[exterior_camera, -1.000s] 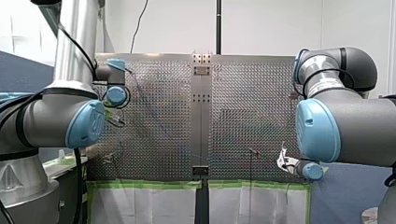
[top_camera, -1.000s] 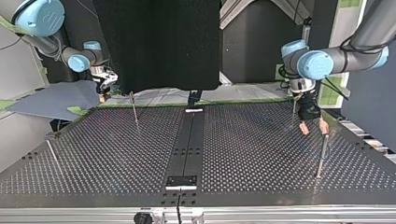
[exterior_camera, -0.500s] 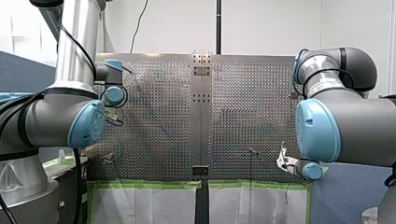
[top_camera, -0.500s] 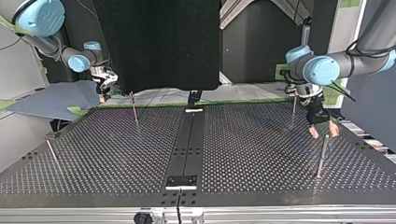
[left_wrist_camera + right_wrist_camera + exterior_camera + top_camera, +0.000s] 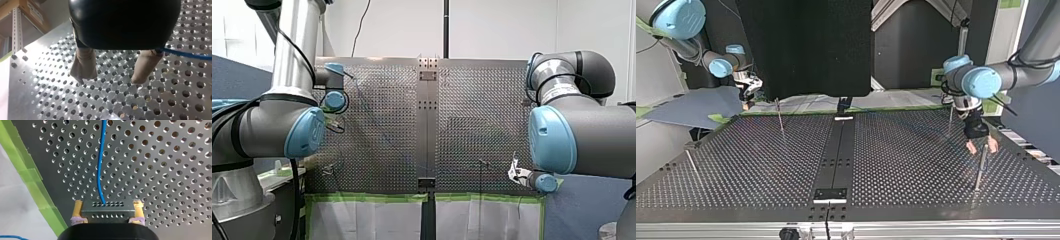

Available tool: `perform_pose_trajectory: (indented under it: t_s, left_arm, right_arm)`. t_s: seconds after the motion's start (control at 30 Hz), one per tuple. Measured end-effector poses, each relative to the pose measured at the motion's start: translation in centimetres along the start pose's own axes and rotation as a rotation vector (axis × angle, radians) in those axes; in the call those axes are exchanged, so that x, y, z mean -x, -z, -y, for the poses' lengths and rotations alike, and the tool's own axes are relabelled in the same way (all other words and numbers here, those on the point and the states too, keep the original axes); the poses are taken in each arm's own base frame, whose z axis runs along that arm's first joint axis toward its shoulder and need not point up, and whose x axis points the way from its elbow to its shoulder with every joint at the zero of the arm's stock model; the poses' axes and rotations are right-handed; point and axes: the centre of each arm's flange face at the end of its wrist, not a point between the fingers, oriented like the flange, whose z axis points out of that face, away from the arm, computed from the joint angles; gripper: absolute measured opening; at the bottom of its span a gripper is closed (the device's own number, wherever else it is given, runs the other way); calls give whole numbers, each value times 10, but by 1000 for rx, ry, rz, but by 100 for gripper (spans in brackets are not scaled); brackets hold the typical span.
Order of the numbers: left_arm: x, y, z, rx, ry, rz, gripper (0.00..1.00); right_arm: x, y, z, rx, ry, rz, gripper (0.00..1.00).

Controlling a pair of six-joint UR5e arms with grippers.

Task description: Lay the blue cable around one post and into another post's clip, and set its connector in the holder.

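A: Desk first?
B: A perforated metal desk [image 5: 761, 165] is seen in all views, w/ green tape [image 5: 32, 177] stuck along one edge.

A: Claws?
B: The left claw [image 5: 981, 146] is found at approx. 3 o'clock in the top view. Its beige fingers [image 5: 83, 67] are spread wide & nothing is gripped. Only desk holes are seen betw. them in the left wrist view. The right claw [image 5: 748, 96] is found at approx. 10 o'clock, near the desk's far edge. It's clenched on the connector, w/ yellow pads [image 5: 77, 211] pressed to both ends.

A: Posts?
B: Thin posts [image 5: 780, 116] are stood at 11, 2, 3 & 9 o'clock in the top view. The 3 o'clock post [image 5: 980, 170] is seen just below the left claw. Whether it's touched can't be told.

A: Connector, cable?
B: The connector [image 5: 107, 212], a dark block w/ rows of small holes, is held over the desk near the taped edge. The blue cable [image 5: 100, 165] is led out of its front face, straight ahead of the right claw, over the desk. A stretch is also seen in the left wrist view, passing beside one finger's base. Contact can't be told.
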Motion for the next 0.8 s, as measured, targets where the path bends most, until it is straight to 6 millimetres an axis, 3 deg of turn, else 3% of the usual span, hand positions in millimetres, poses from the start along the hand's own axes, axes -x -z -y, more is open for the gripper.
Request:
perform_pose_trajectory:
  t_s: [0.27,0.57,0.8]
  left_arm:
    - [2,-5,1,-6,2,0,100]
    - [-9,-10,-22,37,-2,-31,100]
    - [-12,-11,-26,43,-21,-35,100]
  right_arm:
    - [-5,-1,-1,6,49,24,2]
    - [-36,8,13,10,57,55,2]
    - [-59,25,28,22,24,25,2]
